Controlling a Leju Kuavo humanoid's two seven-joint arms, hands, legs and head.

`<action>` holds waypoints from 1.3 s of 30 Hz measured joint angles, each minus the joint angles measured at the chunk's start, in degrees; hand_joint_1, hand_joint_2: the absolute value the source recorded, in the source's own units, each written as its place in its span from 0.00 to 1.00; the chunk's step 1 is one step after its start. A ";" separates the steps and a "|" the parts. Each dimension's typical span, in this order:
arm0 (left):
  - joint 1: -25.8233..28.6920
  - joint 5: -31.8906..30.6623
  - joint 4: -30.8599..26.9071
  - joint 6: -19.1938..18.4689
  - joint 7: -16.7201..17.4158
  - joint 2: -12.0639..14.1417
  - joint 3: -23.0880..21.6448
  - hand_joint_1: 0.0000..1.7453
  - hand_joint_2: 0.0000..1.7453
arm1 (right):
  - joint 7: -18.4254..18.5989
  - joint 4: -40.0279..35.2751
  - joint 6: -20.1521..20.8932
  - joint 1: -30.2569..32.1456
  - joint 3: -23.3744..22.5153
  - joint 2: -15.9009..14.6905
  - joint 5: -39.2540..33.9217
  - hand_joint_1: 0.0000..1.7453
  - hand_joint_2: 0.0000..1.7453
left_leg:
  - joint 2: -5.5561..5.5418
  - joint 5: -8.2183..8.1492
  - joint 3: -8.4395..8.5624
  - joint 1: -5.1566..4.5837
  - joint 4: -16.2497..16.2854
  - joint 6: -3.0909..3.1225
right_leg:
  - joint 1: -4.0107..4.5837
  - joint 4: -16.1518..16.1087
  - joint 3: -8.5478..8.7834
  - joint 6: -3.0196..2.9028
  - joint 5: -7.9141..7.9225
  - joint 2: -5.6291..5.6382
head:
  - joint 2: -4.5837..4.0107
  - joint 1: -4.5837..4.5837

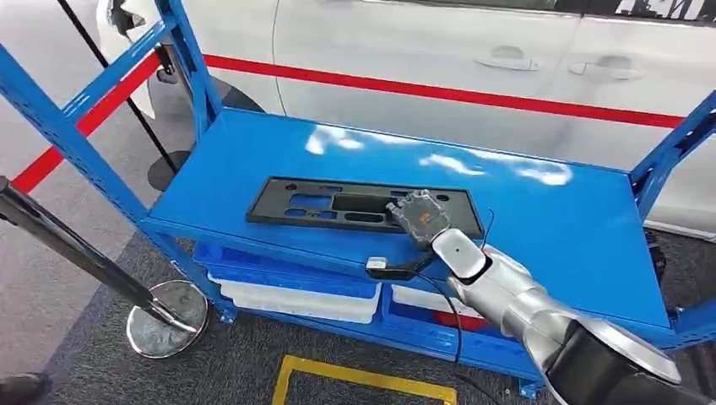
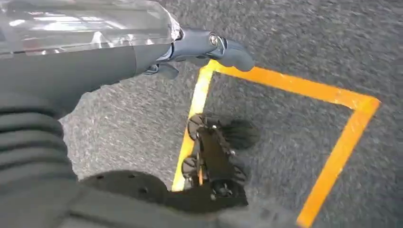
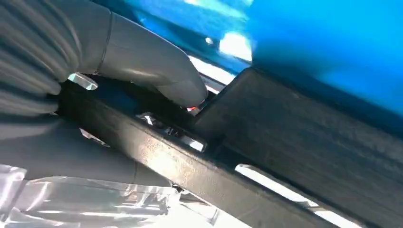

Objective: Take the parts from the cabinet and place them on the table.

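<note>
Black part [image 1: 338,205] near shelf [image 1: 549,219] front edge, apparently gripped by right hand [image 1: 420,215].

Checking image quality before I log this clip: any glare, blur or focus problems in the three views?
Head view: sharp, with white glare patches on the blue shelf top. Right wrist view: soft and out of focus, the right hand and the black plate too close; a bright reflection on the blue. Left wrist view: unevenly lit, with glare on the plastic sleeve, floor soft and streaky, the left hand slightly blurred.

The right hand [image 1: 420,217] covers the black part just [image 1: 338,204] right of its middle, its fingers [image 3: 157,71] blurred close up.
</note>
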 joint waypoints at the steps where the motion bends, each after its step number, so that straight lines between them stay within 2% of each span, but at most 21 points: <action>1: -0.01 0.00 0.00 -0.07 -0.11 0.03 0.00 0.00 1.00 | -0.11 0.00 -0.02 -0.04 -0.20 0.00 -0.02 0.99 1.00 | 0.12 -1.01 -0.32 0.19 1.14 -0.44 | -0.01 -0.11 0.16 -0.22 0.14 -0.45 | 0.00 0.00; 4: -0.06 -0.07 0.00 -0.18 -0.24 0.03 -0.07 0.00 1.00 | -0.15 0.00 -0.02 0.15 -0.26 0.00 -0.02 0.99 1.00 | 0.76 -7.89 -5.98 0.27 13.32 -1.51 | 0.11 -0.13 0.00 -0.56 0.15 -0.56 | 0.00 0.00; 5: 0.07 -0.07 0.00 -0.18 -0.26 0.03 -0.07 0.00 1.00 | -0.15 0.02 -0.02 0.20 -0.26 0.00 -0.02 0.99 1.00 | 0.78 -9.04 -7.82 0.29 17.27 -1.79 | 0.12 -0.10 -0.02 -0.56 0.15 -0.55 | 0.00 0.00; 6: 0.08 -0.07 0.00 -0.18 -0.31 0.03 -0.09 0.00 1.00 | -0.15 0.02 -0.02 0.28 -0.26 0.00 -0.02 0.99 1.00 | 0.79 -8.63 -8.20 0.32 18.05 -1.93 | 0.11 -0.09 0.03 -0.56 0.15 -0.54 | 0.00 0.00; 7: 0.22 -0.07 0.00 -0.15 -0.31 0.03 -0.11 0.00 1.00 | -0.15 0.02 -0.02 0.32 -0.26 0.00 -0.02 0.99 1.00 | 0.79 -7.11 -7.34 0.36 16.22 -2.00 | 0.08 -0.03 0.06 -0.56 0.14 -0.45 | 0.00 0.00; 10: 0.17 -0.17 0.00 0.09 -0.44 0.20 -0.13 0.00 1.00 | -1.47 -0.13 -0.57 0.31 -0.77 -0.04 -2.08 0.99 1.00 | -0.04 -0.06 0.04 0.72 1.10 -1.87 | 0.00 0.17 0.28 -0.08 -0.17 -0.06 | 0.00 0.00; 11: 0.17 -0.17 0.00 0.09 -0.57 0.22 -0.15 0.00 1.00 | -2.52 -0.33 -0.59 0.38 -1.14 -0.11 -3.55 0.99 1.00 | -0.97 -0.58 0.21 0.47 0.18 -1.31 | 0.35 0.49 0.23 0.25 -0.33 0.20 | 0.00 0.00; 12: 0.29 -0.15 0.00 0.24 -0.88 0.22 -0.20 0.00 1.00 | -4.14 -0.51 -0.50 0.52 -1.71 -0.24 -6.04 0.99 1.00 | -0.43 -0.15 -0.03 0.33 -0.07 -0.28 | 0.45 0.58 0.16 0.63 -0.33 0.40 | 0.00 0.02; 16: 0.24 0.72 0.00 0.50 -1.47 0.20 -0.33 0.00 1.00 | -22.82 -3.74 6.17 1.79 -8.84 -0.68 -27.80 0.99 1.00 | -0.43 0.33 0.47 0.71 -0.66 1.34 | 0.21 0.91 -0.13 1.67 -1.08 0.82 | 0.00 0.00; 18: 0.02 1.29 0.00 -0.35 -2.78 0.24 -0.28 0.00 1.00 | -30.88 -7.53 11.16 2.94 -13.47 -1.25 -37.30 0.99 1.00 | -0.34 0.39 0.56 0.86 -0.77 1.69 | 0.10 6.80 -2.59 1.85 -4.80 1.88 | 0.00 0.00; 19: -0.04 1.88 0.00 -0.92 -3.21 0.31 -0.22 0.00 1.00 | -33.82 -10.37 14.04 4.14 -15.90 -1.29 -42.16 0.99 1.00 | -0.34 0.34 0.59 0.83 -0.76 1.77 | -0.13 12.78 -5.21 2.00 -7.34 2.10 | 0.00 0.00; 21: 0.06 2.77 0.00 -1.97 -3.35 0.35 0.17 0.00 1.00 | -36.16 -14.81 19.36 6.58 -18.72 -1.29 -49.13 0.99 1.00 | -0.32 0.25 0.66 0.75 -0.68 1.86 | -0.25 18.94 -8.24 2.14 -8.60 2.17 | 0.00 0.00; 22: 0.07 3.00 0.00 -2.34 -3.28 0.33 0.41 0.00 1.00 | -37.03 -17.35 22.42 8.17 -19.68 -1.29 -52.56 0.99 1.00 | -0.32 0.17 0.72 0.75 -0.64 1.90 | -0.28 18.04 -7.91 2.12 -7.38 2.16 | 0.00 0.00; 25: 0.59 3.59 0.00 -2.58 -2.51 0.35 0.59 0.00 1.00 | -38.36 -33.29 36.82 14.16 -24.01 -1.46 -70.56 0.99 1.00 | -0.33 -0.39 0.88 0.75 -0.04 1.52 | -0.18 4.48 -1.84 1.29 0.13 1.32 | 0.00 0.00; 26: 1.17 3.67 0.02 -2.40 -2.47 0.42 0.70 0.00 1.00 | -38.32 -39.06 40.47 16.14 -25.67 -1.35 -76.70 0.99 1.00 | -0.18 -0.63 0.75 0.42 0.17 1.15 | 0.40 2.17 -0.73 1.00 -0.27 -0.66 | 0.00 0.00; 30: 3.08 4.50 0.18 -1.62 -3.02 0.94 1.36 0.00 1.00 | -37.33 -56.49 48.79 21.60 -31.00 1.20 -89.73 0.99 1.00 | 1.81 -0.95 0.72 0.23 0.29 0.07 | 0.59 1.01 -1.00 0.46 -0.42 1.40 | 0.00 0.00; 32: 3.23 4.70 0.24 -1.31 -3.32 1.01 1.81 0.00 1.00 | -36.90 -62.74 50.90 23.79 -32.28 1.03 -92.74 0.99 1.00 | 1.80 -3.03 0.14 0.46 2.27 -0.70 | 0.13 0.42 -0.70 -0.38 -0.02 1.72 | 0.00 0.00; 34: 3.22 4.74 0.31 -1.25 -3.46 1.10 1.97 0.00 1.00 | -36.68 -66.58 51.58 25.23 -32.70 -0.18 -93.37 0.99 1.00 | 1.81 -7.77 -3.19 0.64 10.46 -1.21 | 0.17 0.43 -0.78 -0.73 0.03 2.09 | 0.00 0.00; 36: 3.24 4.74 0.33 -1.25 -3.52 1.16 1.99 0.00 1.00 | -36.55 -69.43 51.89 26.69 -33.16 -1.33 -93.57 0.99 1.00 | 1.81 -10.55 -6.33 0.71 18.09 -1.59 | 0.22 0.51 -0.80 -0.77 0.01 2.59 | 0.00 0.00; 37: 3.25 4.74 0.33 -1.25 -3.52 1.16 1.99 0.00 1.00 | -36.48 -70.12 51.95 27.15 -33.25 -1.70 -93.57 0.99 1.00 | 1.81 -9.96 -6.31 0.76 18.31 -1.64 | 0.21 0.58 -0.78 -0.77 0.01 2.88 | 0.00 0.00; 39: 3.22 4.74 0.35 -1.25 -3.52 1.18 1.99 0.00 1.00 | -36.24 -71.28 52.33 27.59 -33.29 -2.34 -93.61 0.99 1.00 | 1.80 -6.33 -3.16 0.82 12.26 -1.54 | 0.20 0.81 -0.78 -0.68 -0.04 3.42 | 0.00 0.00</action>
